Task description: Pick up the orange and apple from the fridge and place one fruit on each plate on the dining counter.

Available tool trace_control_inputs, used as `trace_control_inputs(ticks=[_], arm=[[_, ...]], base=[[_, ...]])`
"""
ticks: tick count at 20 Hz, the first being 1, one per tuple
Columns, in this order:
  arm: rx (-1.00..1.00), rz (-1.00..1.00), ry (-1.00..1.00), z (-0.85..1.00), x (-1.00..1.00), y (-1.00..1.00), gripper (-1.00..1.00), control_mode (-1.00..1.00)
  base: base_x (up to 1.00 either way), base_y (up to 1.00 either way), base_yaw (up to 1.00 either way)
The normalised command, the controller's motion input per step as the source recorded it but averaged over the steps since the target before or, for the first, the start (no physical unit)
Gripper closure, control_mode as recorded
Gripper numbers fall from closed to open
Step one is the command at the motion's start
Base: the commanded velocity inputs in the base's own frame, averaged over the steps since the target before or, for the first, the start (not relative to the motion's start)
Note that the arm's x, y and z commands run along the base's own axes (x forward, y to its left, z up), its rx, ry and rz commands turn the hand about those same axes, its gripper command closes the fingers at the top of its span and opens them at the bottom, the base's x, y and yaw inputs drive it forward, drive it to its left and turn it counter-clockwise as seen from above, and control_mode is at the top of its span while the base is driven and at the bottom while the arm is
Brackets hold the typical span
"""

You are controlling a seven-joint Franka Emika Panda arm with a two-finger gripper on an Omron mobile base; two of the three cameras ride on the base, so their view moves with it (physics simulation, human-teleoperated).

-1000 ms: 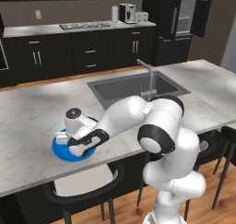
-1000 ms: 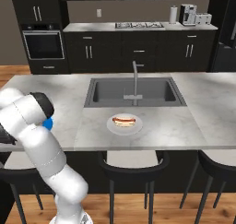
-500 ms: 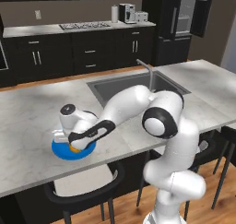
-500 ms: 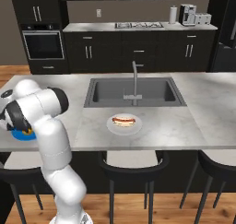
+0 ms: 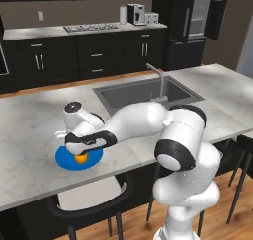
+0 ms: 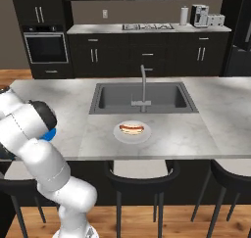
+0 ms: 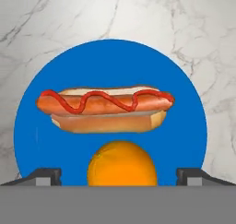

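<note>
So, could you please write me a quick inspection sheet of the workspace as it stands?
Surface: dining counter, grey marbled top, inset sink.
Job's things: orange on the blue plate; white plate has no fruit; apple nothing seen.
Clutter: a hotdog on each plate.
Grippers: gripper open, fingertips either side of the orange, apart from it.
Cables: nothing seen.
Surroundings: dark cabinets, oven, stools.

white plate (image 6: 131, 134) with hot dog (image 6: 131, 129) on dining counter (image 6: 215, 127), before sink (image 6: 143, 97)
</note>
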Motion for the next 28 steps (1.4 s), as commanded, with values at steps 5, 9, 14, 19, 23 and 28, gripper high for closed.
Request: trace_control_inputs(ticks=[5,9,14,19,23,28], arm=[[0.03,0.0,-0.02,0.64,-0.73,-0.64,-1.0,-1.0],[0.07,0.0,-0.16,0.17,-1.0,-1.0,-1.0,-1.0],[0.06,0.0,-0.23,0.15,-1.0,-1.0,-1.0,-1.0],[0.02,-0.02,-0.12,0.13,-0.77,-1.0,-1.0,-1.0],[0.0,-0.1,0.0,0.06,-0.05,-0.89,-1.0,-1.0],[0.0,-0.06,0.2,0.09,0.07,-0.64,-1.0,-1.0]], base=[[0.0,0.0,0.0],[0.0,0.0,0.0],[0.0,0.0,0.0],[0.0,0.0,0.0],[0.0,0.0,0.0],[0.0,0.0,0.0]])
